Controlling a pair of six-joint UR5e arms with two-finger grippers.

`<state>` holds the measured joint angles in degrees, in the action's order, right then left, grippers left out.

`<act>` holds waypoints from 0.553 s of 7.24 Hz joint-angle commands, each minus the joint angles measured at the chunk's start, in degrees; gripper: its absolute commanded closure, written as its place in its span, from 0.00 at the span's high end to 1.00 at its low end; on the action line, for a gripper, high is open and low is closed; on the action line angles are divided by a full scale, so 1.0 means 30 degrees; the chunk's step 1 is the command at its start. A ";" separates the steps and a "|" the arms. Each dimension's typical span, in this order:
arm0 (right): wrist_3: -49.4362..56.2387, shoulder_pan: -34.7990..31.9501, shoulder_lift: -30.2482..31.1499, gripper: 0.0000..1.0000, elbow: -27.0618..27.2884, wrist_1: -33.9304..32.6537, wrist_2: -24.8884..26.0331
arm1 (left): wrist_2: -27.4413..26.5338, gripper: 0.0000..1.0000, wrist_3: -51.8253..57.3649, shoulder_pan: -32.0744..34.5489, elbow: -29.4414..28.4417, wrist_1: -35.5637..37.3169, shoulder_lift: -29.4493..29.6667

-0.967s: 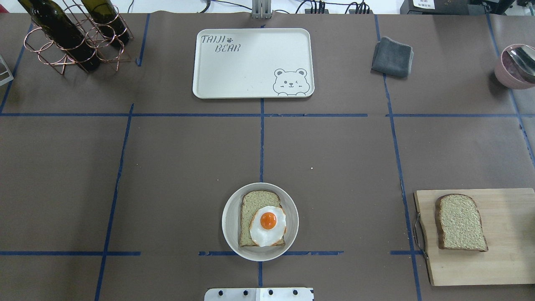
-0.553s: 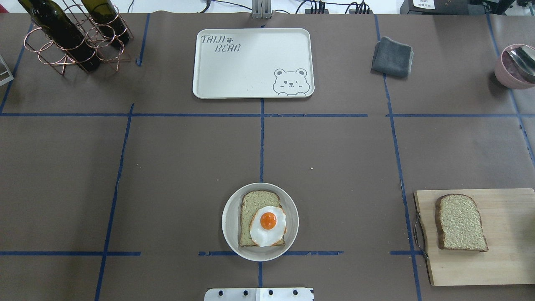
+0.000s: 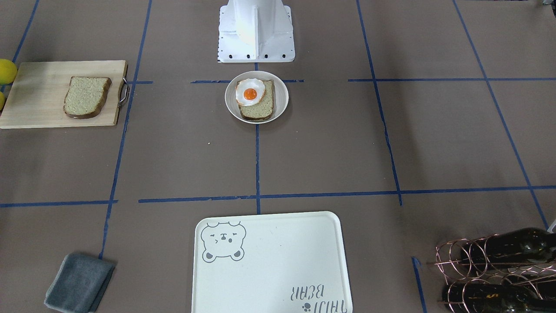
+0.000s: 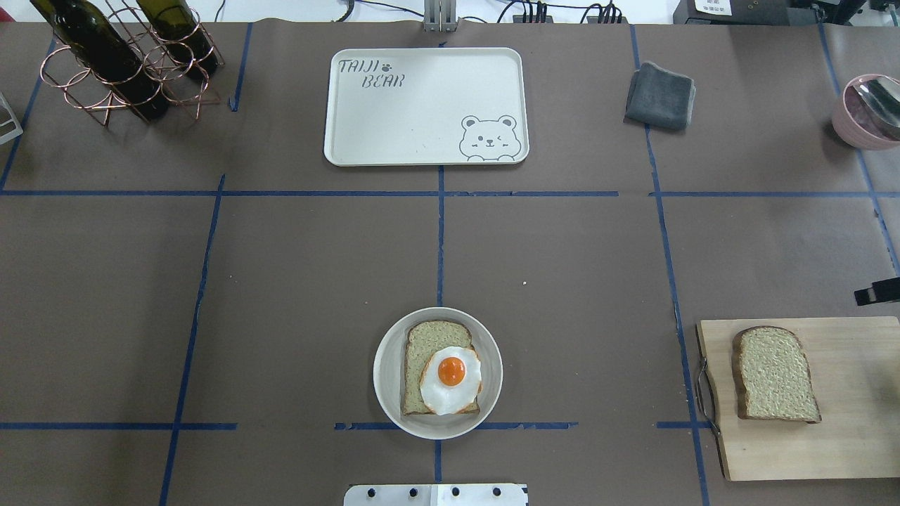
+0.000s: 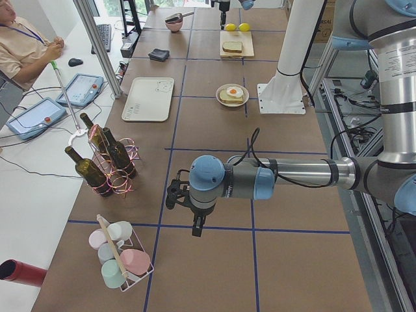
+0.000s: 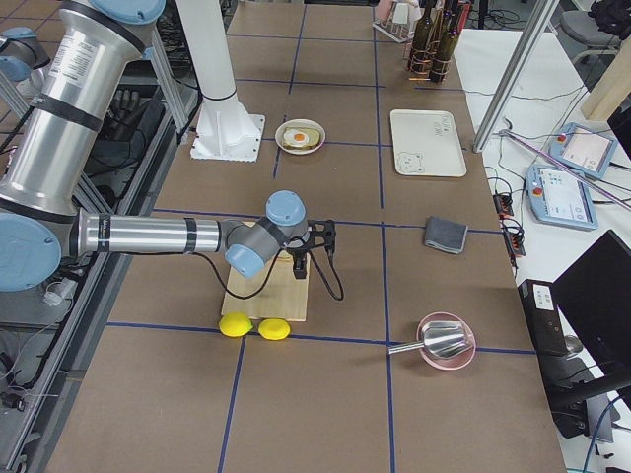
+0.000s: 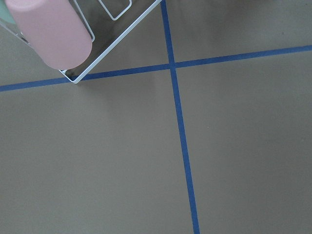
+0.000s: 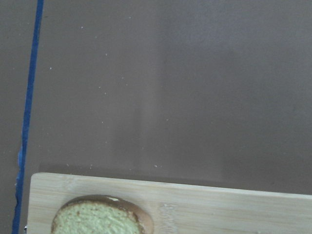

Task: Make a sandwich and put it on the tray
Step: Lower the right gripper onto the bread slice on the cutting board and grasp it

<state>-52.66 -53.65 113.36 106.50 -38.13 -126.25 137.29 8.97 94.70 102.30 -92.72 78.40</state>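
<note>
Now the right gripper [image 6: 314, 246] hovers just past the far side of the light wooden cutting board [image 4: 844, 450] at the tabletop's right edge; how far it is open is impossible to tell. The loose tan bread slice [image 4: 775, 374] on the board lies just robot-ward of it, long axis near-to-far.

The brown counter [image 4: 562, 281], taped in blue, carries a tray [image 4: 422, 105], plate [image 4: 383, 372], cloth [image 4: 659, 95], bottle rack [image 4: 105, 84], bowl [image 4: 854, 130], and a cutting board [image 4: 851, 436] near the right fingers [image 6: 300, 262].
</note>
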 commanded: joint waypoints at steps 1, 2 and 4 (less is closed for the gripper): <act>-0.2862 0.2851 0.0707 0.74 0.0008 0.2481 0.1977 | 0.0000 1.00 0.0000 -0.0015 -0.0029 -0.0001 0.0001; -0.2894 0.3202 0.0709 0.70 0.0008 0.2484 0.2006 | 0.0000 1.00 0.0000 -0.0044 -0.0029 -0.0001 0.0001; -0.2895 0.3789 0.0709 0.70 -0.0021 0.2485 0.2006 | 0.0029 1.00 0.0000 -0.0074 -0.0029 -0.0001 0.0001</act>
<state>-61.19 -43.55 115.44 106.48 -30.81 -120.34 137.30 8.97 94.53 102.22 -92.73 78.40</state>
